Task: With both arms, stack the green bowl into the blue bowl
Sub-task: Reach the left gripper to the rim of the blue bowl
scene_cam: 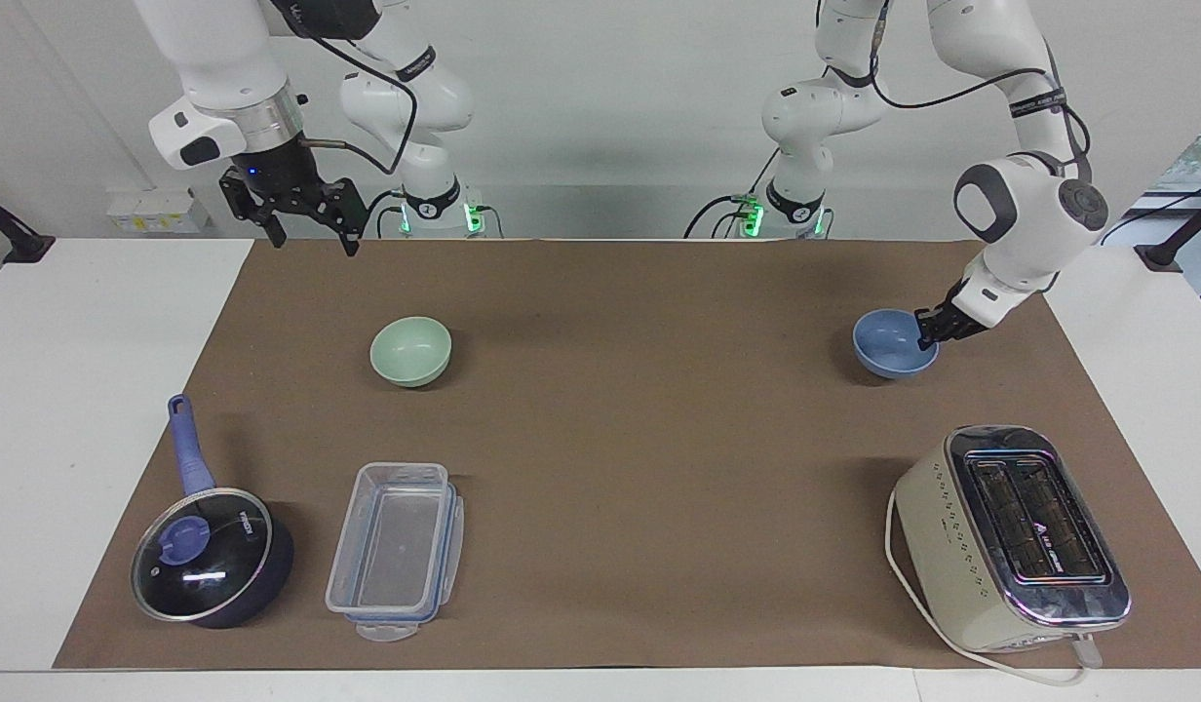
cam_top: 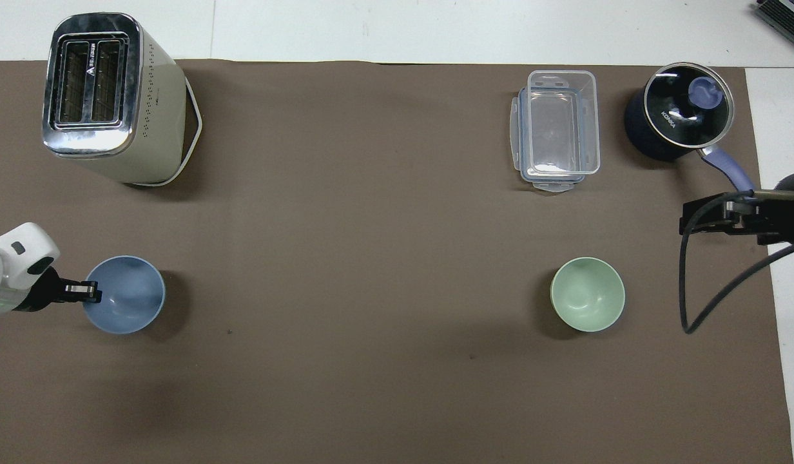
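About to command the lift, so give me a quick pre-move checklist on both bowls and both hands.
1. Left hand shut on the blue bowl at its rim: ok.
2. Blue bowl lifted off the mat: cannot tell.
3. Green bowl upright, empty, untouched: ok.
4. Right hand open, waiting up in the air at its own end of the table: ok.
5. Mat bare between the two bowls: ok.
6. Toaster, container and saucepan all farther from the robots than the bowls: ok.
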